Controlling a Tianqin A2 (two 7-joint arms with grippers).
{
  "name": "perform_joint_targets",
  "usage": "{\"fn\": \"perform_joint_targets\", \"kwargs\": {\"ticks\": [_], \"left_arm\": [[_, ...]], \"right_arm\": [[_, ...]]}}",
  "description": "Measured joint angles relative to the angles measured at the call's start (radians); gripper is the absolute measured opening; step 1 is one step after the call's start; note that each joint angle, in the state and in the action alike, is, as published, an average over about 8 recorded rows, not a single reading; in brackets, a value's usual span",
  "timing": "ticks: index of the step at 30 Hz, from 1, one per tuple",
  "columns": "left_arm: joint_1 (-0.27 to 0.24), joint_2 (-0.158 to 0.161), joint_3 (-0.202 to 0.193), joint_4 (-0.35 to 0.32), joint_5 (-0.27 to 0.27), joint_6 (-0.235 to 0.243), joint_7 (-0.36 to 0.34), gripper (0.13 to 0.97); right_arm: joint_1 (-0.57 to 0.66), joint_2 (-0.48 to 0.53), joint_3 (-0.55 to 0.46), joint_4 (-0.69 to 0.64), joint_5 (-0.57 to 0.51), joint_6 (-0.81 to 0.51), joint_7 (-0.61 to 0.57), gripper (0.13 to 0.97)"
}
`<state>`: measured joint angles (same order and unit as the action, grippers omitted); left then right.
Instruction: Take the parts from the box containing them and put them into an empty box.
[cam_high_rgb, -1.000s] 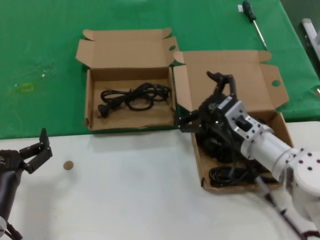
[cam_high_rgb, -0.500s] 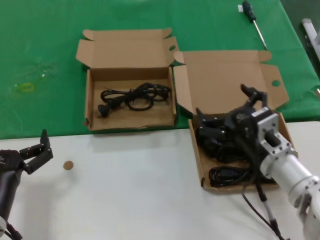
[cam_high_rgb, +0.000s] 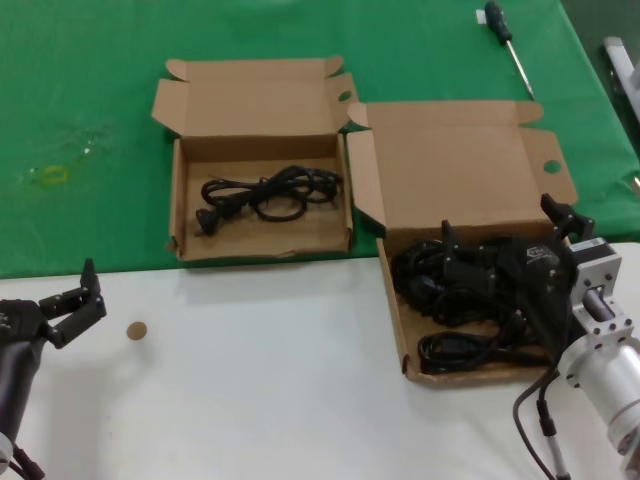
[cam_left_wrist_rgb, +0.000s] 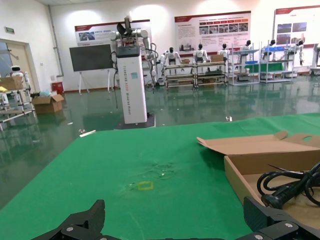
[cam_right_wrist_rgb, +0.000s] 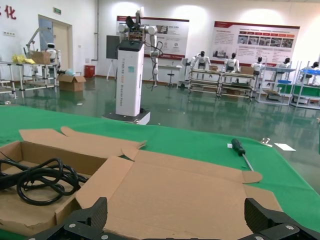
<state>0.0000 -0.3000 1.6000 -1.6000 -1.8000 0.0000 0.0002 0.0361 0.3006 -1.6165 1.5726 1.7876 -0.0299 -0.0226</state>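
Observation:
The larger tall-lidded box (cam_high_rgb: 452, 170) sits right of centre and holds several black power cords (cam_high_rgb: 438, 283). My right gripper (cam_high_rgb: 503, 226) hovers low over those cords, open and empty; in the right wrist view its fingertips (cam_right_wrist_rgb: 93, 216) frame the box's lid (cam_right_wrist_rgb: 190, 190). The smaller short-lidded box (cam_high_rgb: 178, 200) stands to the left and holds one coiled cord (cam_high_rgb: 270, 192), which also shows in the right wrist view (cam_right_wrist_rgb: 40, 180) and the left wrist view (cam_left_wrist_rgb: 287, 187). My left gripper (cam_high_rgb: 66, 305) is parked open at the near left, over the white table.
A screwdriver (cam_high_rgb: 505, 40) lies on the green cloth at the far right. A small brown disc (cam_high_rgb: 136, 330) sits on the white table near my left gripper. A yellow mark (cam_high_rgb: 50, 175) is on the cloth at the left. The two boxes touch at their side flaps.
My right gripper has swung right and toward me, from the larger box's left wall to above its cords, staying open. The left arm and the cords have not moved.

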Motion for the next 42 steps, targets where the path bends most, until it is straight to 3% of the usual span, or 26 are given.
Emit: {"fn": "perform_joint_targets", "kwargs": {"ticks": [42], "left_arm": [[0.0, 0.0, 0.0, 0.0, 0.0, 0.0, 0.0, 0.966]], "right_arm": [[-0.003, 0.0, 0.002, 0.002, 0.001, 0.003, 0.002, 0.966]]}}
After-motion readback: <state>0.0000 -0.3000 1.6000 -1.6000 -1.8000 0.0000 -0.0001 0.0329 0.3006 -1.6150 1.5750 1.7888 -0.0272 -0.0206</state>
